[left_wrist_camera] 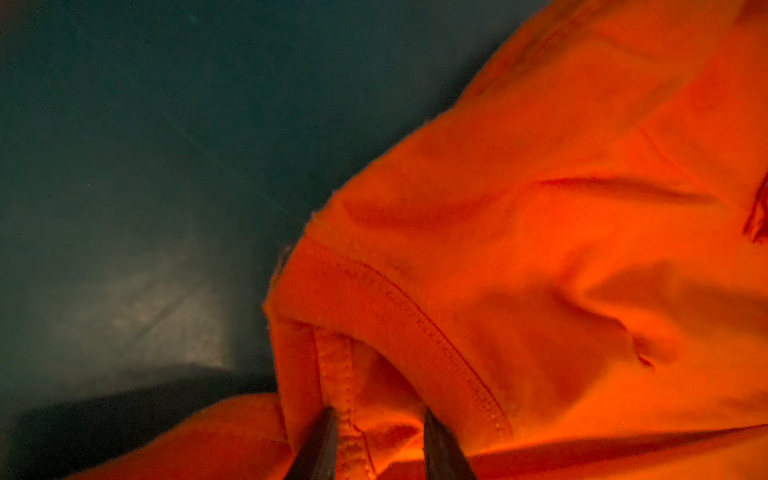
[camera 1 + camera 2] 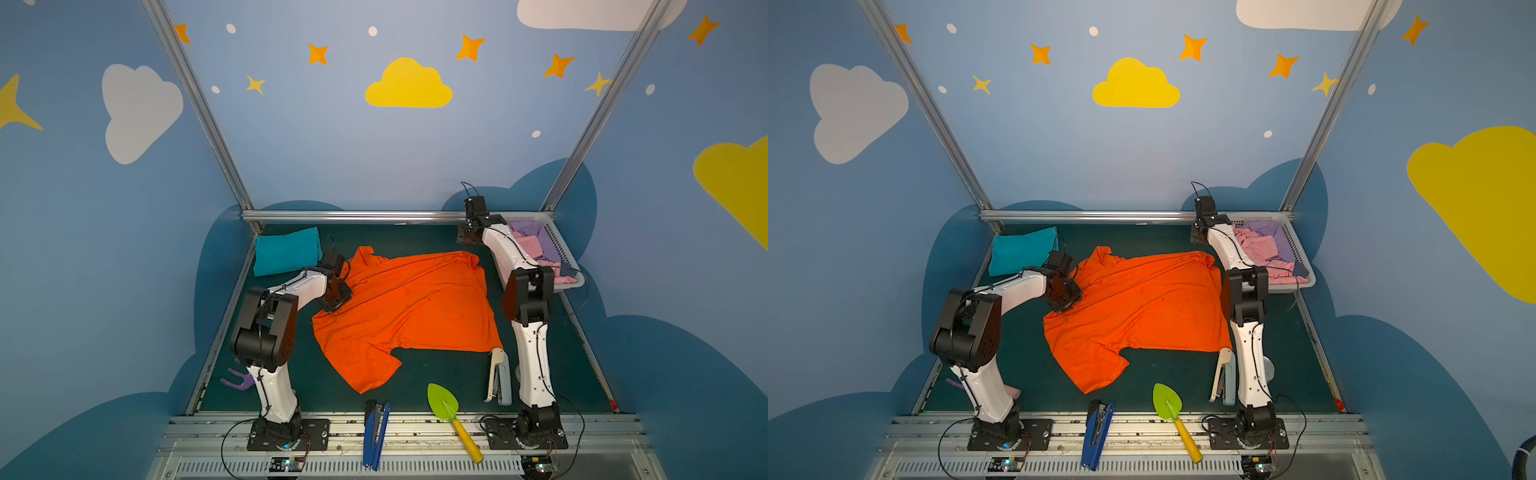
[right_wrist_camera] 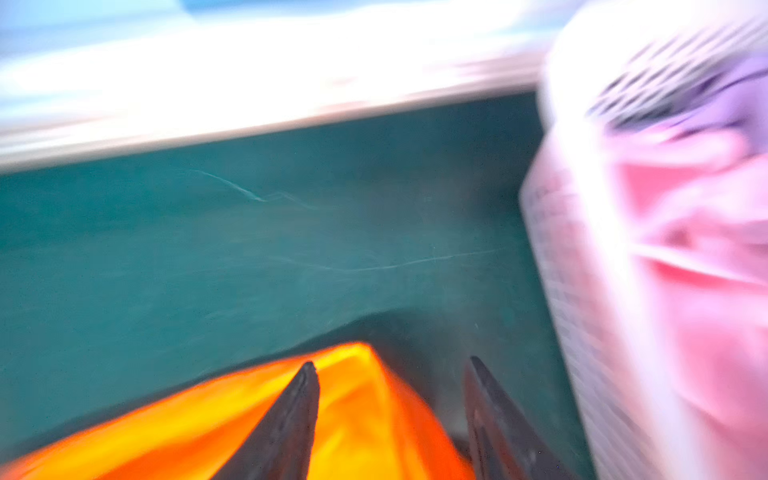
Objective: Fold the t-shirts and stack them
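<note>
Where it lies spread, the orange t-shirt (image 2: pixel 407 303) runs crosswise, collar leftward.

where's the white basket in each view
Top view: white basket at the workspace's far right corner.
Top view: same corner.
Left wrist: not in it.
Right wrist: blurred, beside a corner of the orange t-shirt.
Shared landmark: that orange t-shirt, in all four views.

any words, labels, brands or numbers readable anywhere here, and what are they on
No text is readable.
bright orange cloth t-shirt: plain, no print or label showing.
blue stapler, pale grey stapler: any marking is too small to read.
blue wall: only cloud and star shapes.
</note>
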Motion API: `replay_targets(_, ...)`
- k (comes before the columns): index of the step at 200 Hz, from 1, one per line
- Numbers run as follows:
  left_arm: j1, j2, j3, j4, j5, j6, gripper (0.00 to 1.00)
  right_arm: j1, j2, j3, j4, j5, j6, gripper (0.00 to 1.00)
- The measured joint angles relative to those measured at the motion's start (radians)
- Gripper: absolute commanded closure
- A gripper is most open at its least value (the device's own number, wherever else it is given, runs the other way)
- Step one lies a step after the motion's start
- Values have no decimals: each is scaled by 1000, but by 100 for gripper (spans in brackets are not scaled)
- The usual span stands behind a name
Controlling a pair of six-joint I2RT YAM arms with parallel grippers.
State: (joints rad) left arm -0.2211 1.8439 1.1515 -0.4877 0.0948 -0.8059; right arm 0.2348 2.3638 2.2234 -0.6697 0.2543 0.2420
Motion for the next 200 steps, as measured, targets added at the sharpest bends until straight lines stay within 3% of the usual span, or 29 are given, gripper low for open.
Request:
replay_targets(61,-34,-44,-12,-134,-85,13,50,151,-573,-566,193,19,32,43)
replay_targets(82,-35,14,113,-178,-93,23,47,184,-640,-766,233,7,59,45)
replay_targets(106,-41,118,300,-176,-97,26,47,179,-616,-911,182,-5,91,48)
replay_targets(139,-50,307,573,-212,-107,36,48,148,-549,-929,124,-12,93,52)
replay_targets(168,-55,478,780,-257,-119,48,48,97,-442,-813,100,-35,93,55)
replay_targets(200,-55,606,979,-325,-131,60,86,60,-245,-566,60,-64,88,58)
